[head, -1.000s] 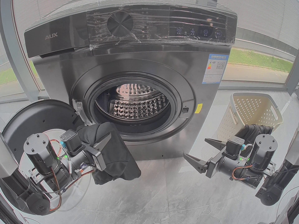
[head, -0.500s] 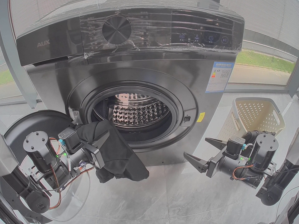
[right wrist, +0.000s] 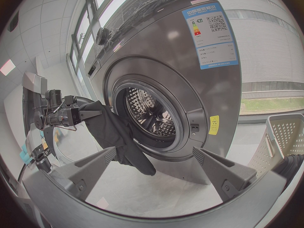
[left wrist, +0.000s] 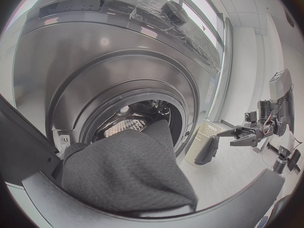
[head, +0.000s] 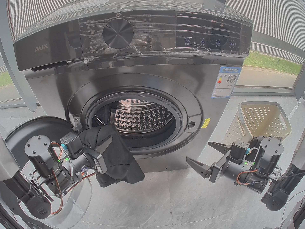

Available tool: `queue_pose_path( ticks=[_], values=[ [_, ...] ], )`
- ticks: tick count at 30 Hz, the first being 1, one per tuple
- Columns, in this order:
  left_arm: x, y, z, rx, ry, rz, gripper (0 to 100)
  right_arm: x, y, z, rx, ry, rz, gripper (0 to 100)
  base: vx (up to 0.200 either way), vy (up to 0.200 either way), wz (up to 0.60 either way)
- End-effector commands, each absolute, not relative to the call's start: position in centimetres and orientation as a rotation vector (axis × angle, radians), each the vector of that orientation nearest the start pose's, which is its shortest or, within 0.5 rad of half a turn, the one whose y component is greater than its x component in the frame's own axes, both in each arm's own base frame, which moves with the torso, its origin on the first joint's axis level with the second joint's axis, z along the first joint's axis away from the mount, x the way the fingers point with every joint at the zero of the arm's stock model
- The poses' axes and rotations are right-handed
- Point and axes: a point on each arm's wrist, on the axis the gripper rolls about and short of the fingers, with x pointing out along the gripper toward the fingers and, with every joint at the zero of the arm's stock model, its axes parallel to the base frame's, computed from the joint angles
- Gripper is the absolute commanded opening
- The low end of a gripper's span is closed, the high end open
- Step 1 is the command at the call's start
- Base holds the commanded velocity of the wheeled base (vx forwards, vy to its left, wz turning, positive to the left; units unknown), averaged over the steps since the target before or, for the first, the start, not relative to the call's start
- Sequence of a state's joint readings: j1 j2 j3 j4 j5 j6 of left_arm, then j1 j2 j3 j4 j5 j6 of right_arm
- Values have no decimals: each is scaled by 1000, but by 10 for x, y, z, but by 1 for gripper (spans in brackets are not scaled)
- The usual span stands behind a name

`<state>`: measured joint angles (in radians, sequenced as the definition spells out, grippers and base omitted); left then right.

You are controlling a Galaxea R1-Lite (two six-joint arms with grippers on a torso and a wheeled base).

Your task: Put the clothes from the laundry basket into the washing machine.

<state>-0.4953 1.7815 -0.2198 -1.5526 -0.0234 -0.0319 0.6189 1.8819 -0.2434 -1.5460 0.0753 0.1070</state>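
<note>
Black garment [head: 119,158] hangs from the left pincer [head: 106,150], which is clamped tight on it, right at the lower-left lip of the washing machine's [head: 143,70] open drum [head: 141,120], not inside yet. Right pincer [head: 198,150] hovers spread wide open near the laundry basket [head: 263,105], which has more dark clothes [left wrist: 207,150] draped over its edge.

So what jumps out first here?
A big grey washer, its door swung open and its drum shining inside. The left claw holds a black garment at the opening's lower left edge. To the right, the right claw hangs open near a cream basket with dark cloth spilling out.
</note>
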Motion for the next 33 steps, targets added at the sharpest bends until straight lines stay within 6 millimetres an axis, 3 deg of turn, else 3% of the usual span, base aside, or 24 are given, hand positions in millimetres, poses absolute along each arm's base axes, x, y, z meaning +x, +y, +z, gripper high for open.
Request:
queue_pose_path(
  ticks=[1, 6, 12, 24, 33],
  values=[
    [213, -116, 119, -31, 16, -518, 0, 208, 152, 96, 72, 127, 689, 100, 0, 0, 0],
    [214, -116, 119, -32, 13, -520, 0, 206, 157, 100, 83, 111, 705, 100, 0, 0, 0],
    [213, -116, 119, -31, 16, -520, 0, 201, 153, 121, 187, 61, 709, 100, 0, 0, 0],
    [213, -116, 117, -30, 22, -523, 0, 161, 134, 96, 102, 216, 805, 100, 0, 0, 0],
    [213, -116, 118, -32, 20, -524, 0, 153, 140, 107, 114, 153, 785, 100, 0, 0, 0]
  ],
)
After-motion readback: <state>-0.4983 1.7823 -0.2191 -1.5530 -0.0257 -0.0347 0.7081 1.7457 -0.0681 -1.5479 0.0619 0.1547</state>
